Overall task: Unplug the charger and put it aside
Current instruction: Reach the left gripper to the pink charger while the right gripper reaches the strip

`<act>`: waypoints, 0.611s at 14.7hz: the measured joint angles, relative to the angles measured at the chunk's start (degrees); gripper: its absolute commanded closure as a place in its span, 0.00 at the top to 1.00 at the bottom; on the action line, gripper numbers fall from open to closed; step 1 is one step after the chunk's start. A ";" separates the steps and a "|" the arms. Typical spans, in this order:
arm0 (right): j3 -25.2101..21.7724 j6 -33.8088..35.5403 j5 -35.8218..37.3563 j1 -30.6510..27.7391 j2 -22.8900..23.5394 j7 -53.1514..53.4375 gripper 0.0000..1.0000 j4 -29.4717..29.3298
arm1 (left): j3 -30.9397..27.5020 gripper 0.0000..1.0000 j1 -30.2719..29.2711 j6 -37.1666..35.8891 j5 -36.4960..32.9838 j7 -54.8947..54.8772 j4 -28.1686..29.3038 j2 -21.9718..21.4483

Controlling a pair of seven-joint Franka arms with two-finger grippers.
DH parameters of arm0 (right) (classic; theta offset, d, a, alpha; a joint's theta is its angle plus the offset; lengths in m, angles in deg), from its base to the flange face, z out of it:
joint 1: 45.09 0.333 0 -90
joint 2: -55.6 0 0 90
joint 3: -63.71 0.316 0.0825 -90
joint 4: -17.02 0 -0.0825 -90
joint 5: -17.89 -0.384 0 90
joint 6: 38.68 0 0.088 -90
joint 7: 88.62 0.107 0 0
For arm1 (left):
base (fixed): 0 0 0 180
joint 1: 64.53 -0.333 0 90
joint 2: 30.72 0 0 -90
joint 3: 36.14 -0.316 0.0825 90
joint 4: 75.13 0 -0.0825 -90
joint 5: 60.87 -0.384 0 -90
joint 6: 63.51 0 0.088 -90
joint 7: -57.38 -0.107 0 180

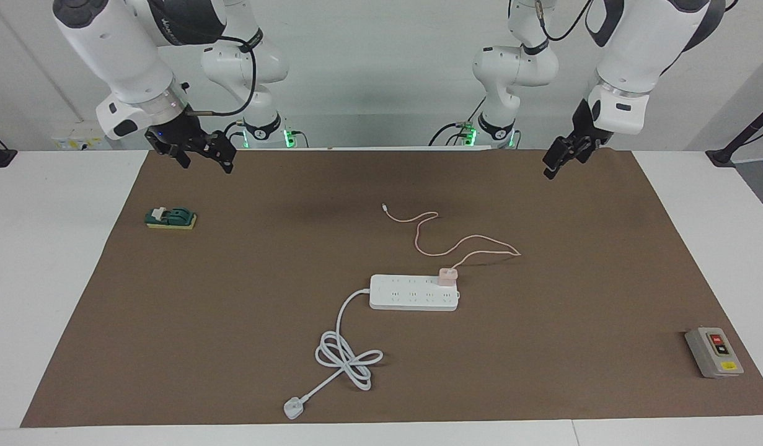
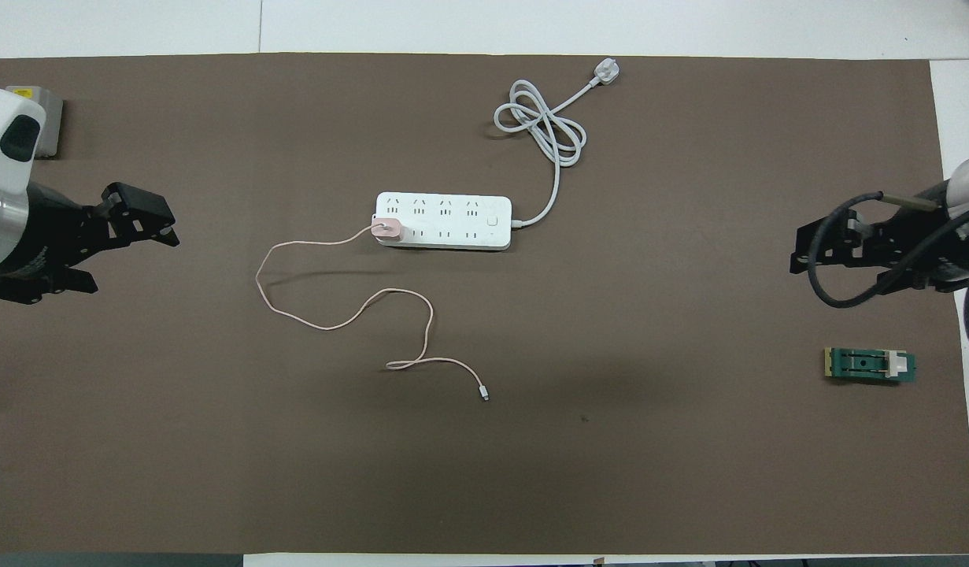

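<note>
- Left gripper [image 1: 553, 162]: raised over the brown mat [image 1: 232, 322] at the left arm's end, jaws spread wide, holding nothing.
- Right gripper [image 1: 204, 158]: raised over the mat's edge at the right arm's end, fingertips apart, holding nothing.
- Charger [image 1: 447, 275]: small pale pink cube, plugged upright into the end socket of the power strip [image 1: 412, 292] that lies toward the left arm's end; well apart from both grippers.
- Charger cable [image 1: 462, 244]: thin, pink, loops loosely over the mat from the cube toward the robots; its free tip lies bare on the mat.
- Power strip: long, white, flat near mid-mat; no gripper touches it.
- White cord [image 1: 347, 353]: thick, leaves the strip's other end, knotted into loops, ends in a white plug [image 1: 292, 407] by the mat's edge farthest from the robots.
- Green block [image 1: 170, 217]: on the mat at the right arm's end, near the right gripper.
- Grey switch box [image 1: 714, 352]: at the left arm's end, farther from the robots than the strip; in the overhead view the left arm's wrist covers most of it.
</note>
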 measured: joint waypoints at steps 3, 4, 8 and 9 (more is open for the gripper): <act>0.10 -3.52 -5.09 2.43 1.23 14.15 1.00 2.79 | 0.07 1.00 3.12 4.25 0.01 18.70 0.57 0.64; 0.13 -4.98 -6.81 3.35 2.09 19.06 1.00 3.39 | 0.08 1.00 4.11 5.45 0.01 25.68 0.66 1.11; 0.23 -12.20 -13.41 7.59 7.32 37.50 1.00 4.14 | 0.06 1.00 6.87 7.97 -0.02 48.03 0.95 4.63; 0.26 -14.23 -14.86 8.79 8.80 41.64 1.00 4.21 | 0.07 1.00 7.58 8.85 -0.05 52.94 0.90 6.17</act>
